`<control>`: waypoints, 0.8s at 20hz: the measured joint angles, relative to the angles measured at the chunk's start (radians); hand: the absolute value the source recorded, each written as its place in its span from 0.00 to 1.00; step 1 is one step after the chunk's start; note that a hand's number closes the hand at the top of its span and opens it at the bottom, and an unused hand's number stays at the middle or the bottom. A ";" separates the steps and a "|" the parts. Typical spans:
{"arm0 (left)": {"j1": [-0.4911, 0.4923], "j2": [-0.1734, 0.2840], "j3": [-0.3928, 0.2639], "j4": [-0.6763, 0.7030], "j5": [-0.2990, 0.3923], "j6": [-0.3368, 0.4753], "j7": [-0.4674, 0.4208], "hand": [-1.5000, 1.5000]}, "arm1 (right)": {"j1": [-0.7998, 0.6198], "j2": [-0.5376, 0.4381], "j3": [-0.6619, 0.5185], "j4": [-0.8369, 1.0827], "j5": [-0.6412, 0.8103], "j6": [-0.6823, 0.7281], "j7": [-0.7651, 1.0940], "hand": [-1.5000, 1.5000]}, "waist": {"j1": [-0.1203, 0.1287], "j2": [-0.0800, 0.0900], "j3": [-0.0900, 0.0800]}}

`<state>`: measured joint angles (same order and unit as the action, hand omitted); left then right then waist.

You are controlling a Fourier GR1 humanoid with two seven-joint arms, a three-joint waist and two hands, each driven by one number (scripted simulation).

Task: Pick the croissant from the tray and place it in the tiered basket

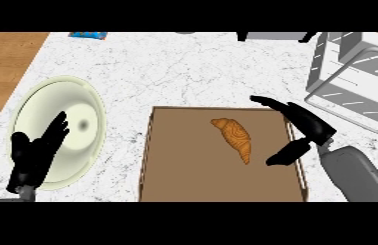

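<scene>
From the head view, a brown tray lies on the white marbled counter, running down to the view's lower edge. The croissant lies on the tray's floor, in its upper middle part, slanting from upper left to lower right, with nothing touching it.

The right hand hangs over the tray's right rim, just beside the croissant. Its fingers are stretched out toward the upper left and its thumb points down-left, so the hand is spread and grasps nothing; a gap shows between thumb and croissant.

The left hand rests at the view's lower left, fingers up and released, over a pale round bowl.

At the right edge stands a white wire frame, probably the tiered basket, well apart from the croissant. A small blue object lies at the top left.
</scene>
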<state>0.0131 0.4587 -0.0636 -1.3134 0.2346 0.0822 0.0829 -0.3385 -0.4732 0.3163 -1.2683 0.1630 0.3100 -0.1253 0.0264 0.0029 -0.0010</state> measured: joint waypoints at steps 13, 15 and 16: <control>0.025 -0.002 0.055 -0.022 -0.011 -0.039 0.030 0.50 | -0.244 0.124 0.037 -0.019 -0.007 0.300 0.412 0.00 | -0.018 -0.004 0.000; 0.029 -0.010 0.054 -0.033 -0.020 -0.040 0.033 0.50 | -0.270 0.138 0.036 0.007 -0.006 0.338 0.453 0.00 | -0.018 -0.003 0.001; 0.030 -0.011 0.059 -0.031 -0.020 -0.045 0.031 0.50 | -0.278 0.147 0.038 0.012 -0.002 0.353 0.478 0.00 | -0.018 -0.003 0.001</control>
<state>0.0427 0.4474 -0.0042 -1.3448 0.2151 0.0372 0.1139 -0.6165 -0.3267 0.3544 -1.2565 0.1613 0.6629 0.3523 0.0083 -0.0005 -0.0004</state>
